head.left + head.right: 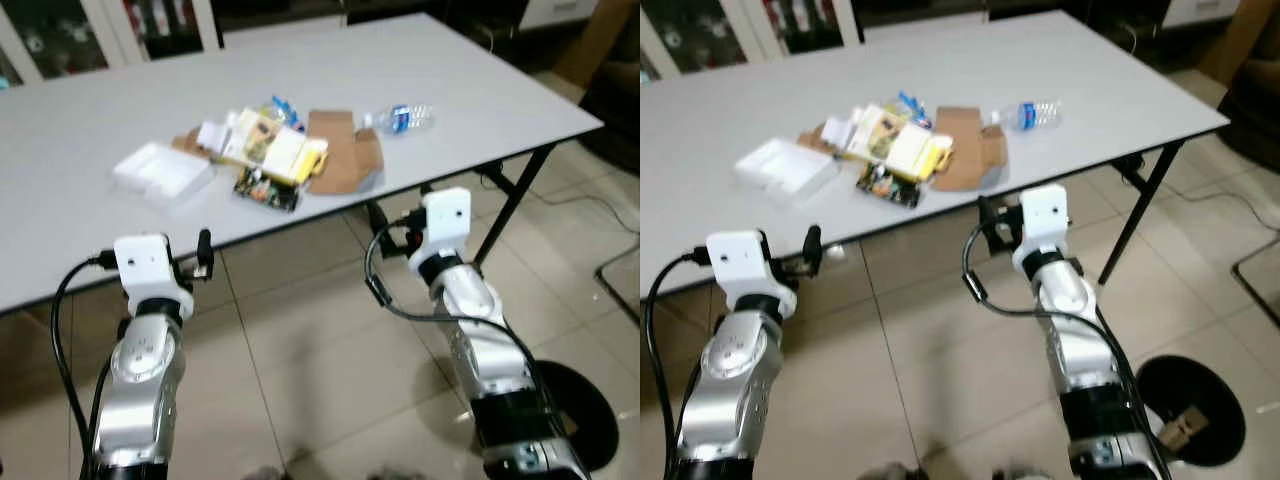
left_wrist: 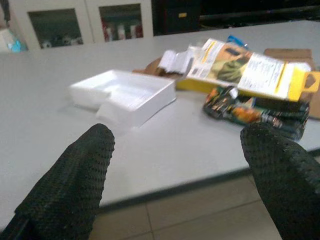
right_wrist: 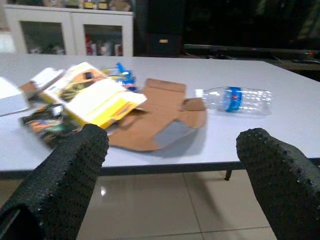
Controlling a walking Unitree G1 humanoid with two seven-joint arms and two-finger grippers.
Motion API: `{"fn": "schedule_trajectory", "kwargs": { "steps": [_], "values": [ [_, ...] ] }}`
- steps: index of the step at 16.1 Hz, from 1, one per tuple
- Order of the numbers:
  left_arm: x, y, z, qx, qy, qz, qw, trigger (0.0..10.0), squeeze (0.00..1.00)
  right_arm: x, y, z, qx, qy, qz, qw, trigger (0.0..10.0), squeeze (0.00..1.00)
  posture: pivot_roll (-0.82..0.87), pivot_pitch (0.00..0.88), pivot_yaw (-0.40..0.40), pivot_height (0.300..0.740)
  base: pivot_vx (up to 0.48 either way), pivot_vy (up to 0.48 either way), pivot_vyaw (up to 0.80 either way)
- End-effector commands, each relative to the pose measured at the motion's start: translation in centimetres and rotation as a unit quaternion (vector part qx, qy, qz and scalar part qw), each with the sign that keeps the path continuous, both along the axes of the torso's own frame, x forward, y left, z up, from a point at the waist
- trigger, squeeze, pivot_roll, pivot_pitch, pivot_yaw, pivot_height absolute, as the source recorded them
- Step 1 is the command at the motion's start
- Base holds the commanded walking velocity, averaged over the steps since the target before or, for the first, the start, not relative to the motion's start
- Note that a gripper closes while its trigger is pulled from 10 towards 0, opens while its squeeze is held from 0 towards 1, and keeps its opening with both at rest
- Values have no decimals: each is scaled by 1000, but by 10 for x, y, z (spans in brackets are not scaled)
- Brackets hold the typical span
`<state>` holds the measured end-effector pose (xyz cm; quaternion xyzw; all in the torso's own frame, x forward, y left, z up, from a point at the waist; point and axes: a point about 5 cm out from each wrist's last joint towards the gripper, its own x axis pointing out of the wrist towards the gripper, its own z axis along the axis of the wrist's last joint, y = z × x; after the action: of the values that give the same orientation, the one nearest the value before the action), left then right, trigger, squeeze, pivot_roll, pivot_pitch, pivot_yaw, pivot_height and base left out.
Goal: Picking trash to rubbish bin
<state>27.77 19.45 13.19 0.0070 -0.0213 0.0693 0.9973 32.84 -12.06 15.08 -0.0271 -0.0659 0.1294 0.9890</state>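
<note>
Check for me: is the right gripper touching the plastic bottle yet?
Apart. In the right wrist view the open right gripper sits short of the table edge, with the plastic bottle lying well beyond on the tabletop.

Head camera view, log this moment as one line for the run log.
phase: approach | left gripper: open, empty | right gripper: open, empty | trash pile, bottle on table | bin: floor, right

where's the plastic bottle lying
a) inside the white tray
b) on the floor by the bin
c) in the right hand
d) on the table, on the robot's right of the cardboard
d: the bottle lies on its side on the table, just right of the flattened cardboard, untouched by either hand.
</note>
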Motion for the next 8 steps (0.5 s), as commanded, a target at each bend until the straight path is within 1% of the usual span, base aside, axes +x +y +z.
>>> {"fn": "schedule_trajectory", "kwargs": {
  "steps": [1, 3, 8],
  "values": [
    [0, -1, 0, 2, 0, 2, 1000, 10000, 0, 0, -3, 4, -6, -10, -1, 1000, 10000, 0, -69, 105, 40, 740, 394, 274, 0],
    [0, 2, -1, 1, 4, 13, 1000, 10000, 0, -1, 0, 5, -7, -13, 5, 1000, 10000, 0, -69, 105, 40, 740, 388, 283, 0],
    [1, 5, -1, 3, 4, 18, 1000, 10000, 0, -2, 2, 4, -8, -16, 14, 1000, 10000, 0, -69, 105, 40, 740, 383, 288, 0]
  ]
}}
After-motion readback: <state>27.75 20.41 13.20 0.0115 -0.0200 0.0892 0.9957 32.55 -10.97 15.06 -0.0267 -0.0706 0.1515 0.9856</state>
